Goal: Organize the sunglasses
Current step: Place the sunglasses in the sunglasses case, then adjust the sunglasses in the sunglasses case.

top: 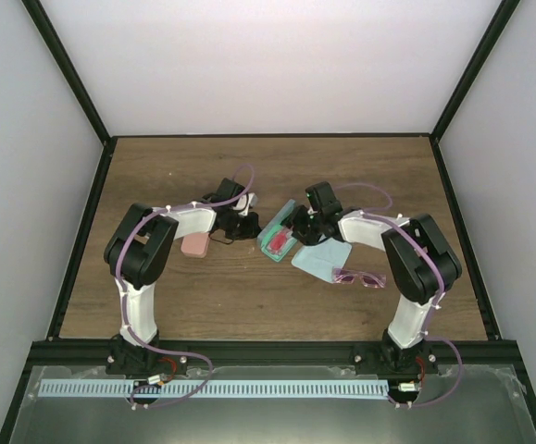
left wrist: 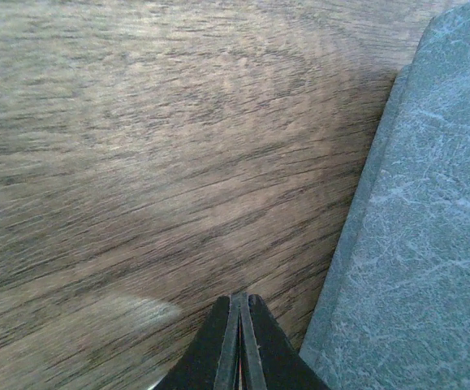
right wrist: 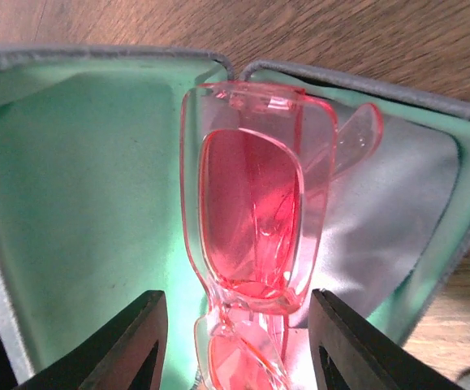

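Observation:
The red-lensed sunglasses lie folded inside an open blue-grey case with a green lining. They rest partly on a pale cloth in the case. My right gripper is open, its fingers on either side of the glasses and just above them without touching. In the top view the case sits mid-table under the right gripper. The pinkish-purple sunglasses lie on the table near the right arm. My left gripper is shut and empty over bare wood, next to the case's blue-grey shell.
A closed pink case lies under the left forearm. A pale blue cloth lies between the open case and the purple glasses. A white piece shows behind the left gripper. Black frame rails border the wooden table.

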Robot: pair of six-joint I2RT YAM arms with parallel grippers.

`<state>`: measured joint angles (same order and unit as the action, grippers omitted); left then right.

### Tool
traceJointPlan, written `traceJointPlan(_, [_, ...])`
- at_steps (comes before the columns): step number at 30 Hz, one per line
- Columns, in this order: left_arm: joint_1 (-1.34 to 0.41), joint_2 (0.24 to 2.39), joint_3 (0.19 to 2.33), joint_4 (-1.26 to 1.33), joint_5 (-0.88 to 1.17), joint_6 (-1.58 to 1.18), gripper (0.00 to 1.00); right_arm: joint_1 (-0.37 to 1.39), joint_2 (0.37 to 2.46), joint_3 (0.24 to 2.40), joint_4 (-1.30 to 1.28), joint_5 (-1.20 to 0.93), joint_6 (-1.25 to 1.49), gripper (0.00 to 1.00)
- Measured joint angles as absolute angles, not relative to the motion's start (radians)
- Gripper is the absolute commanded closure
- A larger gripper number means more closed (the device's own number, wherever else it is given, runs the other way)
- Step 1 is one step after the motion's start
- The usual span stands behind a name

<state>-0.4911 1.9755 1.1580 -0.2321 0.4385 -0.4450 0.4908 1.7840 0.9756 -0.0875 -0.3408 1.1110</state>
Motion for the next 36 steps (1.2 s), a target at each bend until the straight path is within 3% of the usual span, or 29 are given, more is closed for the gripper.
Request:
traceJointPlan(2, [-0.492, 1.976, 1.158, -0.231, 0.440, -0.446, 0.96, 0.493, 1.775, 0.982, -0.111, -0.327, 1.100, 0.51])
traceJointPlan(5, [-0.492, 1.977, 1.158, -0.226, 0.443, -0.450, 0.96, 0.498, 1.742, 0.982, -0.153, -0.304, 1.077, 0.73])
traceJointPlan(9, [-0.494, 1.977, 1.158, -0.223, 0.443, -0.461, 0.96, 0.506, 1.695, 0.989, -0.187, -0.284, 1.044, 0.89])
traceJointPlan(36, [-0.498, 1.960, 1.144, -0.255, 0.430, -0.435, 0.96, 0.507, 1.897, 1.168, -0.201, -0.345, 0.990, 0.89])
